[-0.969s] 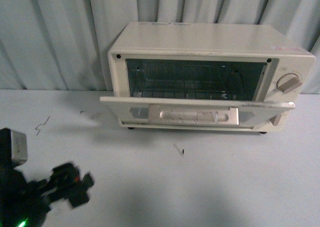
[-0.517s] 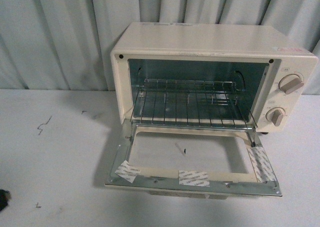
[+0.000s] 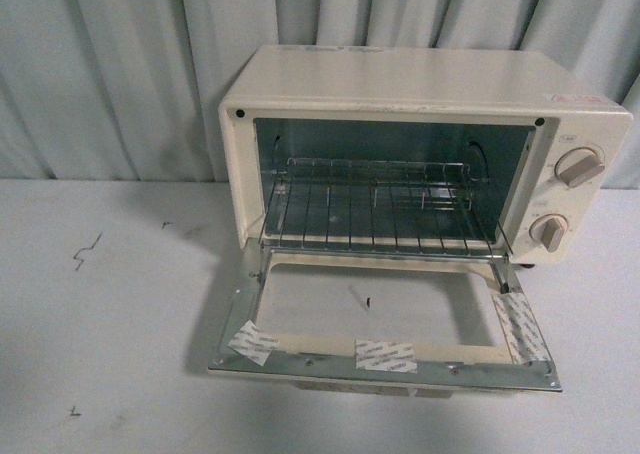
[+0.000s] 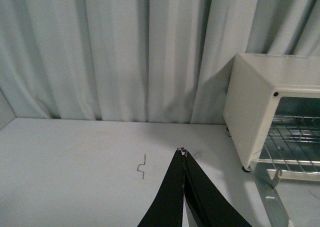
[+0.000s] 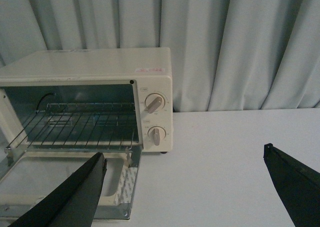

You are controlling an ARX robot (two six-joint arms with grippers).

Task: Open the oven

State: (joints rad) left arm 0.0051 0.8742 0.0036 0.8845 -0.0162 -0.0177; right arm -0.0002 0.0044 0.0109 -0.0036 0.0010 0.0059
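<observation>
Gaping, one oven, two knobs; left end effector clenched, right end effector released.

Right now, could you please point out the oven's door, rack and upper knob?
Door (image 3: 380, 319): front view, its metal frame.
Rack (image 3: 375, 214): front view, centre wires.
Upper knob (image 3: 578, 166): front view, its raised grip.
</observation>
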